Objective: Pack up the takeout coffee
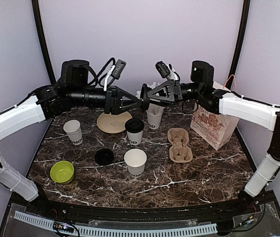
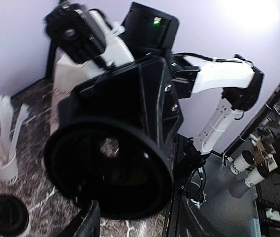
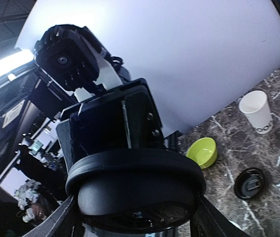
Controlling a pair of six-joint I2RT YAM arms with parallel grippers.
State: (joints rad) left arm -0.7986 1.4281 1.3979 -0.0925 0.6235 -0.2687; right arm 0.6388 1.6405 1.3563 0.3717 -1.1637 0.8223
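Tabletop (image 1: pixel 204 168): dark marble-look slab, white veins, polished, faint gloss.
Lidded coffee cup (image 1: pixel 134 136): matt white paper; black plastic lid.
Raised lid (image 3: pixel 140 180): black plastic, smooth, slight sheen.
Loose lid (image 1: pixel 104 156), near left: black plastic, ribbed top.
Bowl (image 1: pixel 62 171): lime green, smooth, plastic-looking.
Cup carrier (image 1: pixel 179 144): brown moulded pulp, rough, matt.
Bag (image 1: pixel 211 126), far right: white printed paper, creased.
Arm shells (image 1: pixel 12 118): smooth white plastic.

Closing in on three sides with pale lilac walls (image 1: pixel 140 29); running two black curved poles (image 1: pixel 41 34) up the back corners; spreading dark brown, white-veined marble across the worktop (image 1: pixel 204 177); throwing bright glare (image 2: pixel 258 12) high on the wall
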